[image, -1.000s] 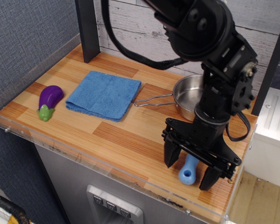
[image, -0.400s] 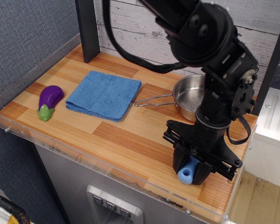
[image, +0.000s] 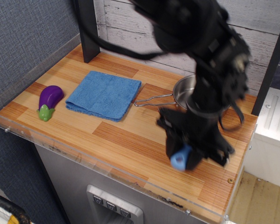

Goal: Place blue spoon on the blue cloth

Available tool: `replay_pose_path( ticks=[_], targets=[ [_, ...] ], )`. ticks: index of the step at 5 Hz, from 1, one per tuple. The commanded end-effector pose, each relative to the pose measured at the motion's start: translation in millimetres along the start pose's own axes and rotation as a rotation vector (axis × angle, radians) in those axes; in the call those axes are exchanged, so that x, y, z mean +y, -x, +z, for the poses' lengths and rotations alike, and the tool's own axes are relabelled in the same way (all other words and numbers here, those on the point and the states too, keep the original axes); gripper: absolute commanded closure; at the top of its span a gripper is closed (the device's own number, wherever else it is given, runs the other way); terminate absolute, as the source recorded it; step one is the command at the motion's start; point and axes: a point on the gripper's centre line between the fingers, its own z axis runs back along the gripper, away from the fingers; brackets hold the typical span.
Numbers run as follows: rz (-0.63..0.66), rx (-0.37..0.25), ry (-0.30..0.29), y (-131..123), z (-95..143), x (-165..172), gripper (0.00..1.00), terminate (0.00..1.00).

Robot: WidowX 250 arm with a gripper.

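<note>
The blue cloth lies flat on the wooden table at the back left. My black gripper is over the table's front right and is shut on the blue spoon. Only the spoon's light-blue handle end with its hole shows between the fingers; its bowl is hidden. The spoon is lifted a little off the table, far to the right of the cloth. The arm is motion-blurred.
A steel pan with a wire handle stands at the back right, partly behind the arm. A purple eggplant toy lies left of the cloth. A dark post stands at the back. A clear rim edges the table front.
The open gripper has closed on the spoon's handle, then lifted it and moved a little left and up from the front right corner.
</note>
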Motion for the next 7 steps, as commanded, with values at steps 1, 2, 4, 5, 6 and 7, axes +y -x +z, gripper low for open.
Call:
replay_pose_path(
  ticks=[1, 2, 4, 5, 6, 7],
  targets=[
    [0.114, -0.063, -0.012, 10.2, 46.7, 82.5, 1.00, 0.00],
    [0.213, -0.049, -0.011, 26.7, 48.9, 130.5, 1.00, 0.00],
    [0.295, -0.037, 0.006, 37.9, 34.8, 195.5, 1.00, 0.00],
    [0.257, -0.029, 0.016, 16.2, 25.5, 200.7, 1.00, 0.00],
    [0.194, -0.017, -0.006, -9.2, 22.2, 191.9, 1.00, 0.00],
    [0.204, -0.008, -0.016, -13.8, 13.9, 193.9, 1.00, 0.00]
  ],
)
